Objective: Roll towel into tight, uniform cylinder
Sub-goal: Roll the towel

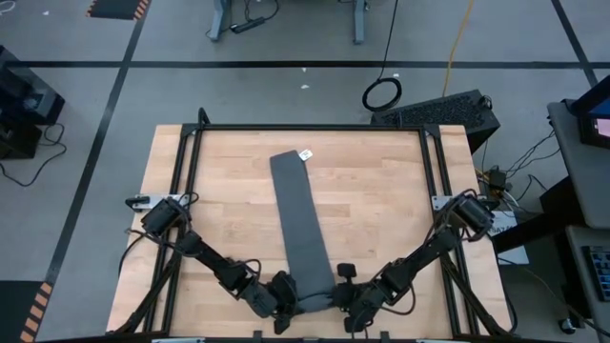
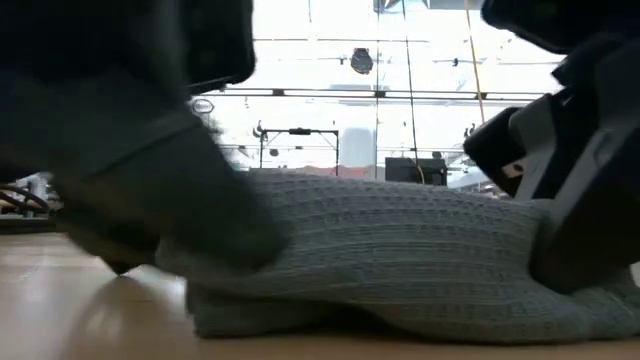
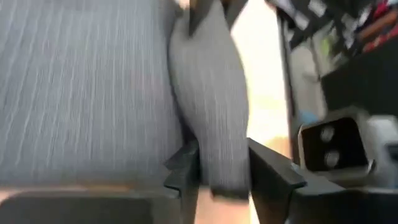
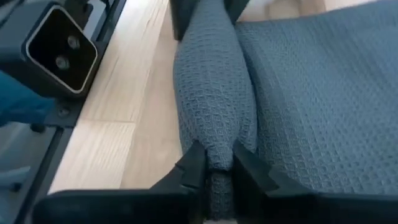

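While right end effector pinches and left opens, towel [image 1: 303, 233] rolled between

**Even overhead light, backlit low view, soft wrist views**

The high view is evenly lit, with faint shadows on the table [image 1: 381, 191]. The low view is backlit by glaring windows; near shapes are dark and defocused. The left wrist view is motion-blurred; the right wrist view shows the towel [image 4: 298, 93] weave crisply.

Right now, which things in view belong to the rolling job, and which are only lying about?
Job: towel, its near end rolled; left gripper, opening at one end of the roll, and right gripper, pinching the other.
Lying about: coiled cable and black case, both on the floor.
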### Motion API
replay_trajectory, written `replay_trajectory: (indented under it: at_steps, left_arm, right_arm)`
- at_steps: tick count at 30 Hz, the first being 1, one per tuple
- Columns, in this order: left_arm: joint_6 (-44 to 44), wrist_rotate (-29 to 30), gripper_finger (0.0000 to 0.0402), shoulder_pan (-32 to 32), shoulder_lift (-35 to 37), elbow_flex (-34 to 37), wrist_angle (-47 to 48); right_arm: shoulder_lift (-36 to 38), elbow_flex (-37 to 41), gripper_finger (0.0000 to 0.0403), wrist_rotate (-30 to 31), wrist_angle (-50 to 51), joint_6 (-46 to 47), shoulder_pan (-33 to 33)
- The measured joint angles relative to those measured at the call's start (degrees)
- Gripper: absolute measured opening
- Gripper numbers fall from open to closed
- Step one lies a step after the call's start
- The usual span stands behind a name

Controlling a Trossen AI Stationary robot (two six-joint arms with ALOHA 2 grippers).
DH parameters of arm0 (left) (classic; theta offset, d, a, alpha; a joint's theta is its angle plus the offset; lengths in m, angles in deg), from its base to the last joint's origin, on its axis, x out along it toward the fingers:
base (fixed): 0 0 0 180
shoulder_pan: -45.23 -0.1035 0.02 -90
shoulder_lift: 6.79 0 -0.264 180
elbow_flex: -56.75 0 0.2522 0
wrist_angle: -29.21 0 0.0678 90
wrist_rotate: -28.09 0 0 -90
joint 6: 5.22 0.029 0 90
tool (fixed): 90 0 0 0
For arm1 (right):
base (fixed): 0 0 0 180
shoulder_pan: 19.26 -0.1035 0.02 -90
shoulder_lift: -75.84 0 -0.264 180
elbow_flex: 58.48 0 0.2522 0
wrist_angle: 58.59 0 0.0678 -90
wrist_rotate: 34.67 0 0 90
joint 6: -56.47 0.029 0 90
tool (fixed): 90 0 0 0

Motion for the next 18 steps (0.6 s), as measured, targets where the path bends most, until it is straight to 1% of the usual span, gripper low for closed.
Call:
replay_trajectory:
  at_steps: [3,5,7,9,12,14,18]
  left_arm:
    - [0.57,-1.46,0.0152,0.37,2.82,0.15,7.92]
    - [0.5,-1.49,0.0167,0.71,5.99,0.15,16.02]
    - [1.54,0.68,0.0177,1.9,8.89,0.23,22.22]
    - [3.9,5.83,0.0181,3.75,11.52,0.24,24.38]
    - [9.84,17.62,0.0182,6.96,13.03,0.11,21.02]
    - [14.35,23.61,0.0182,8.95,12.24,0.13,16.59]
    - [20.27,27.61,0.0189,10.85,8.15,0.08,4.97]
  right_arm:
    - [0.02,-0.02,0.0025,-2.72,-0.08,2.14,0.93]
    - [0.03,-0.02,0.0024,-5.22,-0.03,4.1,1.58]
    - [0.07,-0.02,0.0026,-6.98,-0.06,6.2,2.18]
    - [0.07,-0.04,0.0029,-8.78,-0.26,7.7,2.82]
    - [0.07,-0.04,0.003,-11.51,-0.24,11.47,4.16]
    - [0.07,-0.04,0.003,-12.92,-0.36,13.65,5.04]
    - [-0.05,0.02,0.0031,-17.92,-2.19,15.92,6.86]
